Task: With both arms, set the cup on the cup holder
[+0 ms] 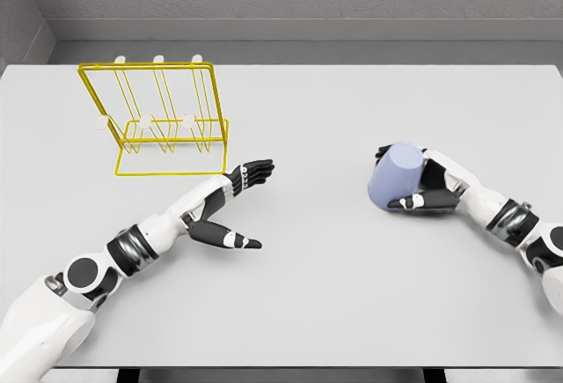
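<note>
Right hand (420, 187) wrapped around the lavender cup (397, 177) over on the right half of the table (352, 295), fingers curled on the near and far sides, cup upside down, mouth toward the table and narrow base up. Looks clamped, though hard to say how firm. Left hand (236, 191) flat and spread, thumb sticking out sideways, holding nothing, parked just in front of the yellow wire cup holder (158, 119) at the back left. Cup and holder well apart, so probably early days: grip just made, whole carry still to go. For doing this bit well, probably best to lift clean off the table before swinging anything sideways, keep the wrist steady so the cup doesn't roll out of the fingers, and bring it toward the middle where the open left hand can reach it. Handover likely the tricky part, so worth keeping one hand fully closed on the cup until the other has it properly. Also worth steering wide of the thin wire frame, looks light enough to get shoved around. As for what's inside stuff: holder totally bare, white-tipped pegs (141, 121) all free, nothing hanging on any of them. Can't tell whether anything's in the cup, opening not visible from here.
</note>
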You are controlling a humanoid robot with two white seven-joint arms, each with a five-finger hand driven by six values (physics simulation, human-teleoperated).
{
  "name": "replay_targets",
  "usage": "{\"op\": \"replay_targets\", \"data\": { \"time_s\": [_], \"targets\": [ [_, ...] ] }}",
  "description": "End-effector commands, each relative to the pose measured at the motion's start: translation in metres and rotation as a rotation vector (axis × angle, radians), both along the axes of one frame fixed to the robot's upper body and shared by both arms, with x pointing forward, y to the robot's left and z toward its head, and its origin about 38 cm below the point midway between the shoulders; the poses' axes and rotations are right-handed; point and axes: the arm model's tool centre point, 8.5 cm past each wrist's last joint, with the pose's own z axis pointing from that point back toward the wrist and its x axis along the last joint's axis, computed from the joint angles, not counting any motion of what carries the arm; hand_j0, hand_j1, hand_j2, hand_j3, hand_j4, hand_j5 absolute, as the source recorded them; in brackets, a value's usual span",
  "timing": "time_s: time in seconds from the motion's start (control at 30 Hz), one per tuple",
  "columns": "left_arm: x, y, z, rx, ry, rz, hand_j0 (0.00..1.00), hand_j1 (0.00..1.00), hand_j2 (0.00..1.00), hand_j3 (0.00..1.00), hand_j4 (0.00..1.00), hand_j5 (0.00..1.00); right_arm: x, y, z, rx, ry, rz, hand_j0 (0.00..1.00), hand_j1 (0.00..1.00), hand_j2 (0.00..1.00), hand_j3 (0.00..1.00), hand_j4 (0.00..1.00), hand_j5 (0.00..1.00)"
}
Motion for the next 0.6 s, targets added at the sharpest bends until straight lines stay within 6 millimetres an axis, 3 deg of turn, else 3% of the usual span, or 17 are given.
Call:
{"op": "replay_targets", "data": {
  "time_s": [0.0,0.4,0.57],
  "targets": [
    [0.000,0.000,0.000,-0.007,0.004,0.000,1.00,1.00,1.00,1.00,1.00,1.00,0.000,0.000,0.002,0.004,-0.007,-0.001,0.70,0.70,0.70,0.70,0.70,0.70],
    [-0.001,0.001,0.001,-0.004,0.003,-0.004,1.00,1.00,1.00,1.00,1.00,1.00,0.008,0.025,0.028,0.031,-0.082,0.071,0.70,0.70,0.70,0.70,0.70,0.70],
    [0.001,0.001,0.000,-0.006,0.006,0.003,1.00,1.00,1.00,1.00,1.00,1.00,0.014,0.065,0.025,0.070,-0.099,0.123,0.70,0.70,0.70,0.70,0.70,0.70]
  ]
}}
